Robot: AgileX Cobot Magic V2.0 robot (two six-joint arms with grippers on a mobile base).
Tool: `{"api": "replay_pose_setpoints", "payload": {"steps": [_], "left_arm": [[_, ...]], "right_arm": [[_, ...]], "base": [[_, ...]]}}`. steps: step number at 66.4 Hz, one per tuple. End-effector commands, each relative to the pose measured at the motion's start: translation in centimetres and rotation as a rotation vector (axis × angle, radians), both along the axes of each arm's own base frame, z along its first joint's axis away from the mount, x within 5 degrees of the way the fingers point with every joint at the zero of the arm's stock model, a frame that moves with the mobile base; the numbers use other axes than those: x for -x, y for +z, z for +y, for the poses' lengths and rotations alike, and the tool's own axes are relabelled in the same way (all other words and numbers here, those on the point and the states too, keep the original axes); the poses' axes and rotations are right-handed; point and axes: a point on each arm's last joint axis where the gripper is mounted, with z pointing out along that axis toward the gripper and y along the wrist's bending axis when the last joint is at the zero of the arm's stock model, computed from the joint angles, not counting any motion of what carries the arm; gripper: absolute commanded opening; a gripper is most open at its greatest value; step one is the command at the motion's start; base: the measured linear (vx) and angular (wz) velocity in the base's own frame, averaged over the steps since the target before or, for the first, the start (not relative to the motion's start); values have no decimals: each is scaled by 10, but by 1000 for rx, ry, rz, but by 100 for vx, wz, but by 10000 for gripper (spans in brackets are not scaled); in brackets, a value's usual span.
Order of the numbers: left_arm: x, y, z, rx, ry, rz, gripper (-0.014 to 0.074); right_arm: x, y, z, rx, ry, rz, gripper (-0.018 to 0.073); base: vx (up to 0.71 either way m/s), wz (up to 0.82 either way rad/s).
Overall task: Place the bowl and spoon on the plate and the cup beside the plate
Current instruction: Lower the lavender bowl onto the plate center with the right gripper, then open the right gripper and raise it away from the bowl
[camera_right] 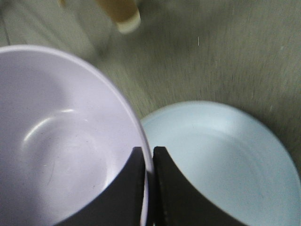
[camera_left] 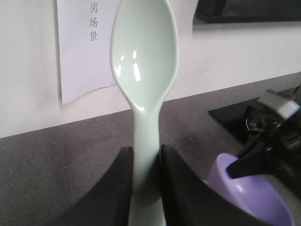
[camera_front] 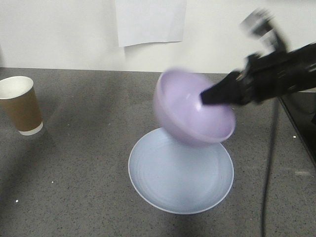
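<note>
The round lavender-purple plastic bowl (camera_front: 192,106) is plain and matte; the wide round pale blue-lilac plate (camera_front: 180,173) is unpatterned; the short plastic spoon (camera_left: 143,61) is pale mint green. The tall paper cup (camera_front: 20,106) is brown with a white rim, white interior and white base band. The flat surface (camera_front: 74,163) is dark grey with fine light speckles; the left pincer (camera_left: 146,155) and right pincer (camera_right: 148,155) are black.

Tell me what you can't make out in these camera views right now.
Left wrist view: the spoon has its handle end hidden between the jaws and cut by the bottom edge.
Right wrist view: the top edge cuts off the cup above its base.
Front view: the bowl is motion-blurred and hides the far rim of the plate.
</note>
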Motion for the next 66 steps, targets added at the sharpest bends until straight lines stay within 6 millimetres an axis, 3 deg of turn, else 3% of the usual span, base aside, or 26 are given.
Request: {"api": "replay_pose_setpoints", "payload": {"steps": [1,13,32,44,59,66], "left_arm": [[8,16,-1,65,7,-88,-6],[8,16,-1,65,6,-87,-6],[8,16,-1,65,7,-88,-6],[8,16,-1,65,7,-88,-6],[8,16,-1,65,6,-87,-6],[8,16,-1,64,5,-85,-6]], "right_arm": [[-12,-11,16,62,-5,-16,-6],[-28,-45,28,202,-1,-1,0],[-35,-64,25,279,11,15,37],[-36,-64,24,283,9,12,149],[-39,-63,23,276,-25,-5,365],[-40,-55,22,270,-49,-48,436]], "base": [[0,0],[0,0],[0,0],[0,0],[0,0],[0,0]]}}
